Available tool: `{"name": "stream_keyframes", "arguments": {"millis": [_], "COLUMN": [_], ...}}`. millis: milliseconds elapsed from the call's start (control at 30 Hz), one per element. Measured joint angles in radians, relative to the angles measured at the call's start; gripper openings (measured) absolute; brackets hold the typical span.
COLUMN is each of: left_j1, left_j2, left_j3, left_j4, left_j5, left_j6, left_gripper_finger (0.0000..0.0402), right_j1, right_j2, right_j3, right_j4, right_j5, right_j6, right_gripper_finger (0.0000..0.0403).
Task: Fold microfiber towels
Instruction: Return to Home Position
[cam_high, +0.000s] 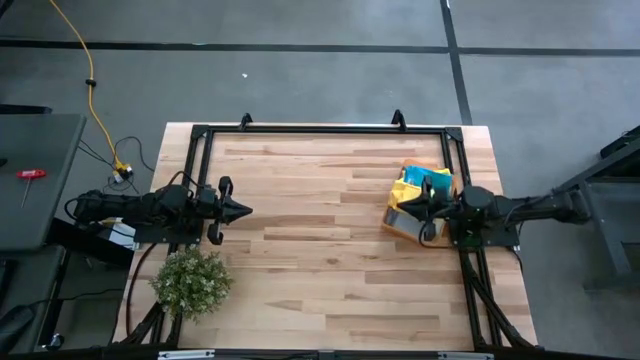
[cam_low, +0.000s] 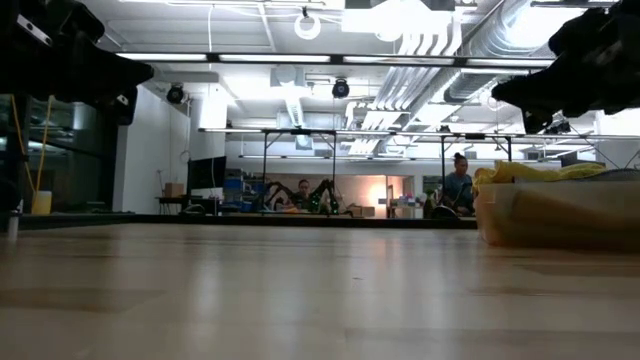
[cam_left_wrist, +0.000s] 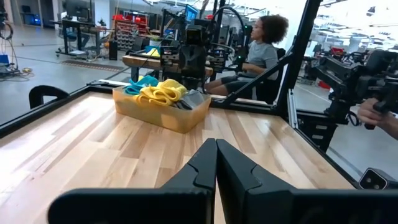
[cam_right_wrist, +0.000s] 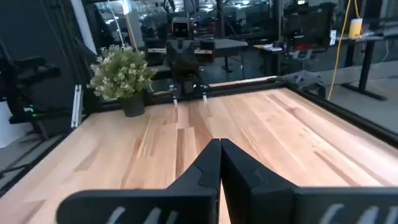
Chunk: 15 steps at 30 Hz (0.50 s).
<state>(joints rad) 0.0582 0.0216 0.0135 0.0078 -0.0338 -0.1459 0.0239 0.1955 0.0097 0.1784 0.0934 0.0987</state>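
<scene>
A soft yellow microfiber towel (cam_high: 407, 189), folded into a bunched, rounded wad, lies on top of the pile inside the orange translucent plastic bin (cam_left_wrist: 163, 116), right of centre in the high view. Touching it, toward the top of that frame, a folded teal-blue microfiber towel (cam_high: 432, 178) pokes out. A folded grey microfiber towel (cam_high: 402, 219) lies flatter in the lower part of the bin, just below the yellow one. In the left wrist view, upper left of centre, the yellow folds heap above the rim, with teal on their left and grey on their right. In the low view the yellow top shows over the rim at the right edge.
</scene>
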Motion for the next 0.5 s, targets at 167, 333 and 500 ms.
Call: {"name": "stream_keyframes", "arguments": {"millis": [167,333,500], "left_j1": [0.000,0.000,0.000], "left_j2": [0.000,0.000,0.000], "left_j3": [0.000,0.000,0.000], "left_j4": [0.000,0.000,0.004], "left_j5": [0.000,-0.001,-0.002], "left_j6": [0.000,0.000,0.000], "left_gripper_finger": [0.0000,0.0000,0.0000], "right_j1": [0.060,0.069,0.069], "right_j2": [-0.004,-0.067,-0.195], "right_j3": [0.000,0.016,0.017], "right_j4": [0.034,-0.028,-0.172], "right_j5": [0.010,0.010,0.010], "right_j6": [-0.030,-0.028,-0.008], "right_gripper_finger": [0.0000,0.0000,0.0000]}}
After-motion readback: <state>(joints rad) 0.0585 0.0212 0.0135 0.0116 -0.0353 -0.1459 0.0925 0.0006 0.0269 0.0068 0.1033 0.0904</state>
